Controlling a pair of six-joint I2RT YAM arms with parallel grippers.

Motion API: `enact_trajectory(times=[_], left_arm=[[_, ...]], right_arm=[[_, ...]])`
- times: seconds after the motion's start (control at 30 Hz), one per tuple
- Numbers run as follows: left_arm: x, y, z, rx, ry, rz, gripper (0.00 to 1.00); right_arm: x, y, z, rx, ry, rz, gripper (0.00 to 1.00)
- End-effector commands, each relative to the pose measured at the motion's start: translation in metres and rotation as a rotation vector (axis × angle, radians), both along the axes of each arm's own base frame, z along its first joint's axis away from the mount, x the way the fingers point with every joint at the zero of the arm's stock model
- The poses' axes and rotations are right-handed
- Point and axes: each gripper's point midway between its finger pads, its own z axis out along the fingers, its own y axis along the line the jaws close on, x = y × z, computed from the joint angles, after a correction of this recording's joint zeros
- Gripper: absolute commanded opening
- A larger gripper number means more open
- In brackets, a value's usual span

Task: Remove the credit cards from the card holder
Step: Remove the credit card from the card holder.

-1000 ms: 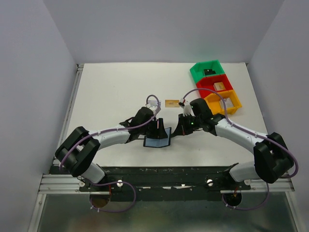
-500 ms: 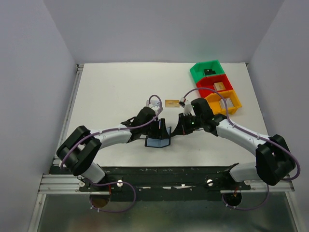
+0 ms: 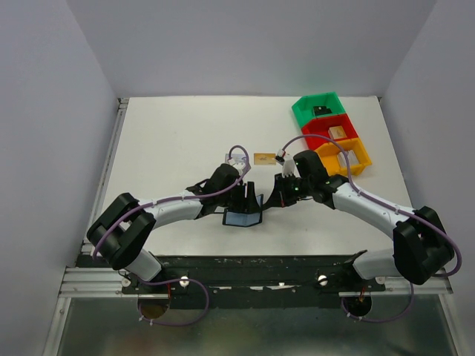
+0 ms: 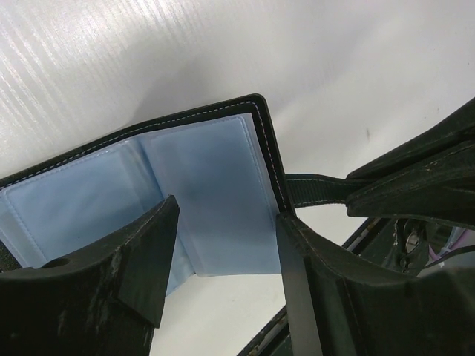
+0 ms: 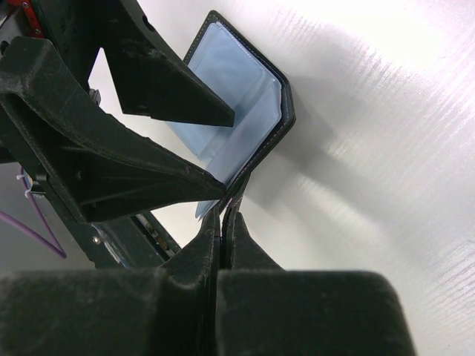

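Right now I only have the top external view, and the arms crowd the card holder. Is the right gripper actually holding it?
Observer: Yes. The right wrist view shows the right gripper shut on the strap tab of the card holder.
Reviewer: And the left gripper?
Observer: The left gripper is open in its own view, straddling one blue-grey inner pocket.
Reviewer: Anything tucked in that pocket?
Observer: Nothing I can see. Its visible face looks flat and plain, though the gripper hides part of it.
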Motion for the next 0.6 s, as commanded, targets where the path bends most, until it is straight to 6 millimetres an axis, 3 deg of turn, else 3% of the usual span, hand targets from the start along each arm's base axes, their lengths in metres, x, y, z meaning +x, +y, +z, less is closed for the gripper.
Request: enact_trajectory(times=[0.0, 0.57], left_arm=[[0.002, -0.001, 0.005, 0.015, -0.025, 0.0, 0.66], [0.013, 0.034, 0.011, 0.109, -0.101, 0.147, 0.64]], right_arm=[[0.001, 0.004, 0.012, 0.036, -0.027, 0.016, 0.0], [0.002, 0.003, 0.011, 0.024, -0.031, 0.016, 0.0]])
